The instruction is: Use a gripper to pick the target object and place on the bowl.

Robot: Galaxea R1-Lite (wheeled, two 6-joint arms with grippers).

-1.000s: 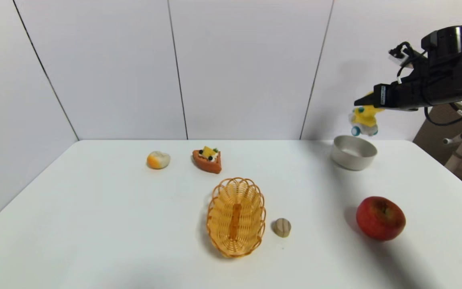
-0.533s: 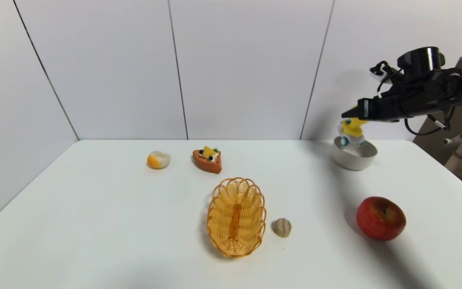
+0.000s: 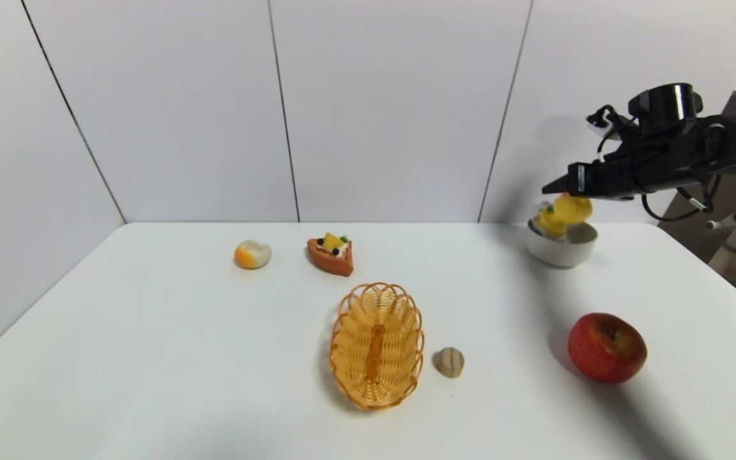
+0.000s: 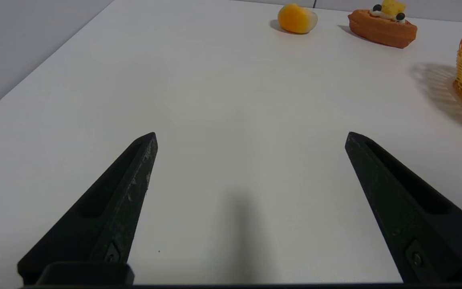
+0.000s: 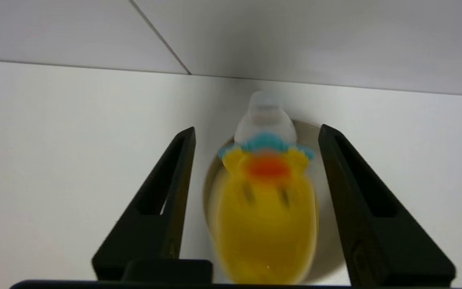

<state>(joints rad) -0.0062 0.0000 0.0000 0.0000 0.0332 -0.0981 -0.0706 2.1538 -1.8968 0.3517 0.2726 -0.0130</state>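
Note:
The yellow duck toy (image 3: 559,217) lies tilted in the off-white bowl (image 3: 559,254) at the table's far right, its head above the rim. My right gripper (image 3: 548,188) hovers just above the duck, open, with nothing in it. In the right wrist view the duck (image 5: 265,216) is blurred and sits between the spread fingers (image 5: 163,192) with a gap on each side, and the bowl (image 5: 322,249) is under it. My left gripper (image 4: 251,136) is open and empty over bare table and does not show in the head view.
An orange woven basket (image 3: 376,343) sits at the table's middle, with a small beige object (image 3: 450,361) beside it. A red apple (image 3: 606,347) is at the near right. A cake-slice toy (image 3: 331,253) and an orange-white toy (image 3: 252,253) are at the far left-centre.
My right gripper came down over the bowl with the duck, then opened. The duck dropped from the jaws into the bowl and tipped over. The bowl shifted slightly.

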